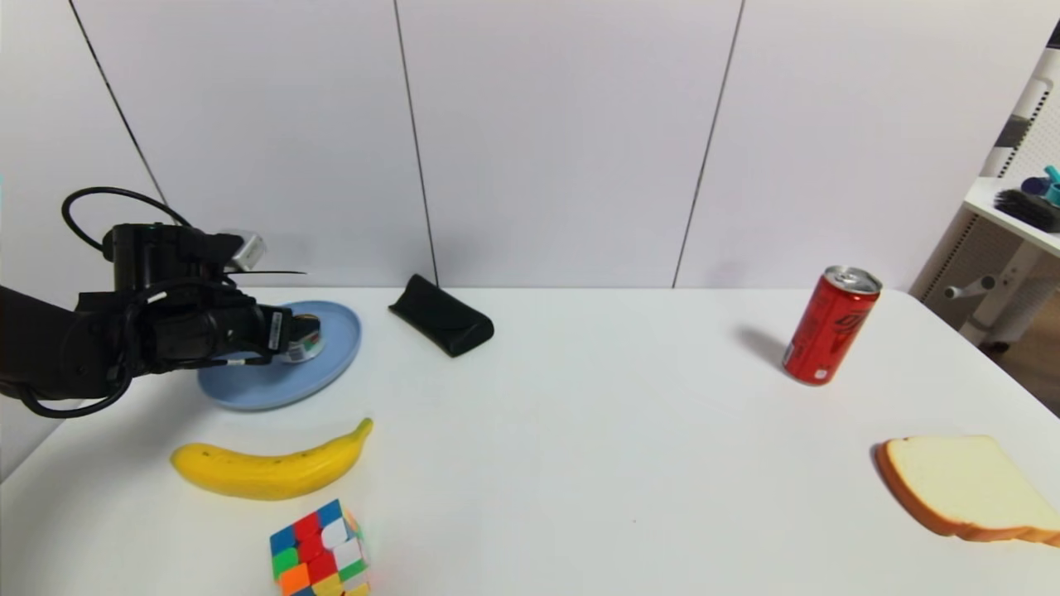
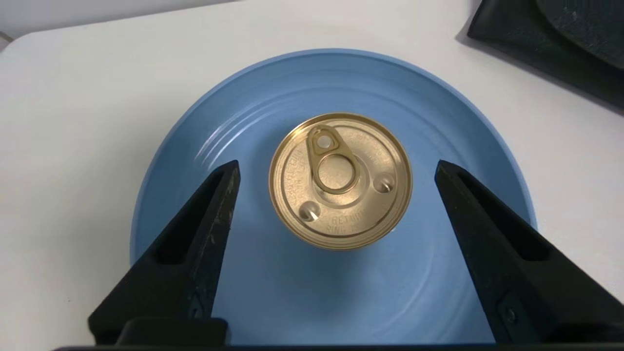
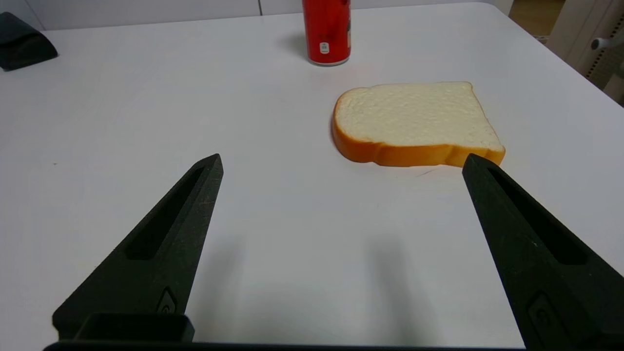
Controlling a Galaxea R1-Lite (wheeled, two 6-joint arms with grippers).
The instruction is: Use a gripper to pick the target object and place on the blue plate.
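Now left gripper [image 2: 336,168] fingers wide, clear of tin [image 2: 340,180] mid blue plate [image 2: 273,292].

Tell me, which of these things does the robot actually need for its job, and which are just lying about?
In the job: left gripper, open above the tin; blue plate under the tin.

Lying about: banana, puzzle cube, black case, red can, bread slice; right gripper idle.
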